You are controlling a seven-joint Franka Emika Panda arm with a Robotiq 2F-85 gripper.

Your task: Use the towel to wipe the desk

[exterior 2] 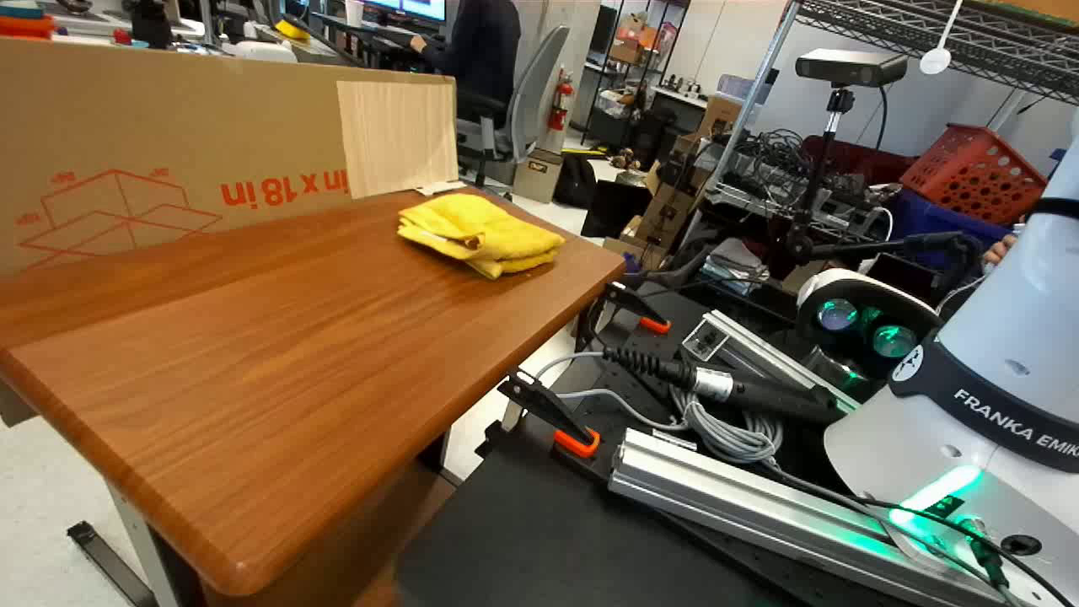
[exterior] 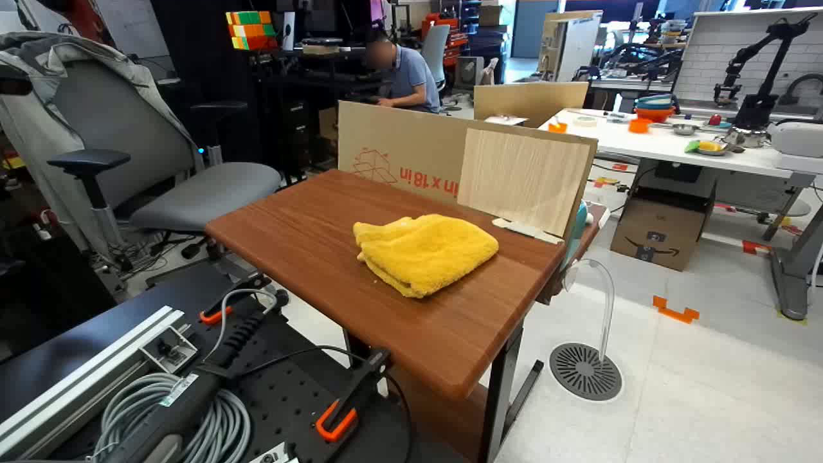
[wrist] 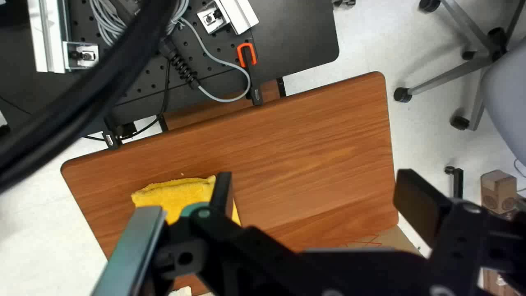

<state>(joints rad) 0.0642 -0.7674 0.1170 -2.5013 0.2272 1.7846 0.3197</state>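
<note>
Near a chair [exterior: 122,122], the desk [exterior: 296,222] bears a towel [exterior: 427,254].

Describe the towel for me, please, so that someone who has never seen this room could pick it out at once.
Find the brown desk with a cardboard sheet standing along one long edge. Go to the end where a pale panel stands against that cardboard; the towel lies folded nearby. It is the only bright yellow, fluffy thing on the desk.
</note>
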